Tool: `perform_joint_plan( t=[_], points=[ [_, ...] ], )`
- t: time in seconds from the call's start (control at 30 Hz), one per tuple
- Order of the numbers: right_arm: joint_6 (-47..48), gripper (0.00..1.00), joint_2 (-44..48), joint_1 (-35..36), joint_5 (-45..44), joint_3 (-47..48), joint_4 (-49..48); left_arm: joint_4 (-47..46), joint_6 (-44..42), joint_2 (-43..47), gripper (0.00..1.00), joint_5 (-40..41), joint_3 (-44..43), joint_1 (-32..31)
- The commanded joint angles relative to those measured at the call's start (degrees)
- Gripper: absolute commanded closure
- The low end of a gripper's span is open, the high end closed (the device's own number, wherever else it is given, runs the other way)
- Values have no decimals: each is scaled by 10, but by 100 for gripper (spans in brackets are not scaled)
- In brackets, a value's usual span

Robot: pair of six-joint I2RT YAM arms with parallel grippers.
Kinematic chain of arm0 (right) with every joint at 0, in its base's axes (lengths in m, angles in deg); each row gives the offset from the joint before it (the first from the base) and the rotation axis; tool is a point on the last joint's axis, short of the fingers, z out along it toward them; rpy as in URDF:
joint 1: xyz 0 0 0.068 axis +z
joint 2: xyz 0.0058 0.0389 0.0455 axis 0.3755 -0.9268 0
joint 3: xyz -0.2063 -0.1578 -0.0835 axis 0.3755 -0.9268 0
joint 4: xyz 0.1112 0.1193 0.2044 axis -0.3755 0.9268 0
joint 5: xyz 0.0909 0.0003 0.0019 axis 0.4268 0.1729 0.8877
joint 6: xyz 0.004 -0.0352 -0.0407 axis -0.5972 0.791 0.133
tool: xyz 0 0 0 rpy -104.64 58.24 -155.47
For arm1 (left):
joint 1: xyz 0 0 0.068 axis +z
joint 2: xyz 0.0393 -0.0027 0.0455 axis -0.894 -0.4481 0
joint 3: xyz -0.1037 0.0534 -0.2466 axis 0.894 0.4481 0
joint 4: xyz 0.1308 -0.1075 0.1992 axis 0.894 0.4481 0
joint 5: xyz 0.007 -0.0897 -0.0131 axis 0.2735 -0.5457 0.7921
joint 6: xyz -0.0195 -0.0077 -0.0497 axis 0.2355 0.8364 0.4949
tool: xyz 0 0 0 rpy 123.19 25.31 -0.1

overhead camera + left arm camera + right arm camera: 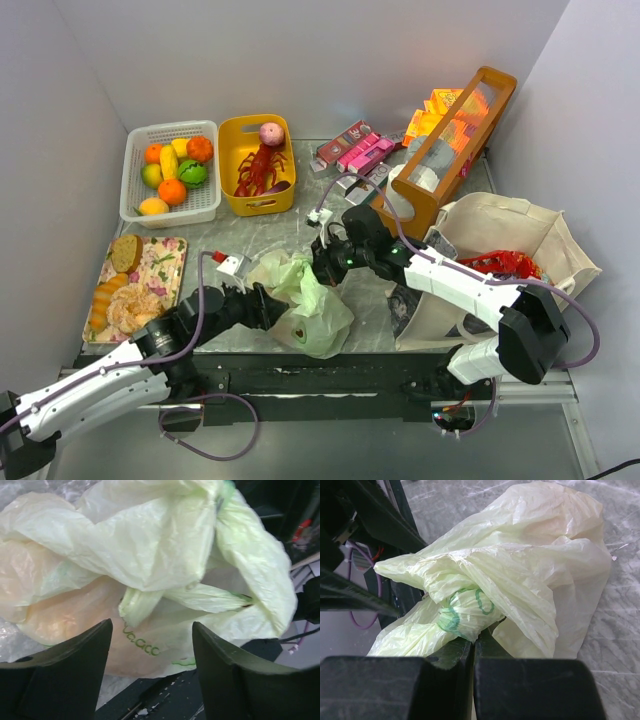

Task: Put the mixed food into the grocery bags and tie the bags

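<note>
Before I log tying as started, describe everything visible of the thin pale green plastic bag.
The thin, crinkly, translucent pale green plastic bag lies slumped and bunched on the grey marbled table, near its front edge. It bears green print; something pale orange shows through. The right gripper is shut on a twisted fold; the open left gripper faces its side. No knot shows.

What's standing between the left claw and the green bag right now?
Nothing visible. The open left claw faces the green bag directly; the right claw is shut on a fold of it.
</note>
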Motion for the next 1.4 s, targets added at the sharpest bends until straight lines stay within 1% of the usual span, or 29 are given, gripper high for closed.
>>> perform_joint_plan(
  t=[0.0, 0.07, 0.1, 0.13, 0.17, 0.2, 0.23, 0.27, 0.3, 0.37, 0.5, 0.53, 0.63, 0.67, 0.8, 0.87, 1.0, 1.07, 1.23, 1.3, 1.37],
  points=[
    [4, 100, 24, -3, 10, 29, -10, -64, -8, -31, 37, 7, -2, 22],
    [3, 100, 27, -3, 8, 26, -12, -84, -15, -47, 39, -4, -2, 33],
    [4, 100, 29, -3, 8, 26, -10, -106, -17, -65, 46, -19, -1, 46],
    [4, 100, 30, -3, 8, 25, -9, -117, -18, -73, 50, -28, 2, 52],
    [4, 100, 30, -4, 6, 25, -7, -124, -20, -85, 61, -37, 5, 62],
    [5, 100, 33, -3, 1, 25, -6, -154, -22, -89, 68, -44, 8, 66],
    [7, 100, 35, -3, -4, 28, 0, -158, -21, -92, 76, -40, 8, 67],
    [10, 100, 37, -3, -9, 29, 14, -158, -19, -93, 93, -30, 7, 70],
    [15, 100, 42, -3, -30, 31, 23, -156, -20, -89, 99, -18, 6, 71],
    [21, 100, 50, -3, -55, 39, 56, -144, -18, -64, 99, 11, 6, 75],
    [54, 100, 75, -3, -129, 56, 116, -103, -24, -32, 99, 11, 1, 102],
    [58, 100, 79, -4, -159, 63, 127, -95, -26, -33, 99, 5, -1, 108],
    [73, 100, 88, -4, -205, 78, 164, -69, -36, -42, 99, -4, -11, 121],
    [76, 100, 88, -3, -235, 81, 174, -61, -39, -47, 99, -3, -13, 123],
    [85, 100, 92, -3, -298, 87, 199, -45, -47, -56, 99, 15, -30, 126],
    [86, 100, 96, -3, -311, 86, 205, -36, -54, -58, 99, 26, -40, 128],
    [87, 100, 101, -3, -296, 78, 199, -34, -77, -65, 99, 36, -69, 130],
    [86, 100, 97, -3, -291, 75, 196, -34, -96, -86, 99, 27, -90, 134],
    [56, 100, 94, 3, -264, 63, 168, -23, -118, -161, 99, -53, -131, 141],
    [50, 100, 93, 9, -279, 62, 164, -13, -119, -175, 99, -54, -141, 140],
    [50, 100, 88, 8, -316, 65, 174, 4, -124, -158, 99, -28, -143, 143]
  ],
)
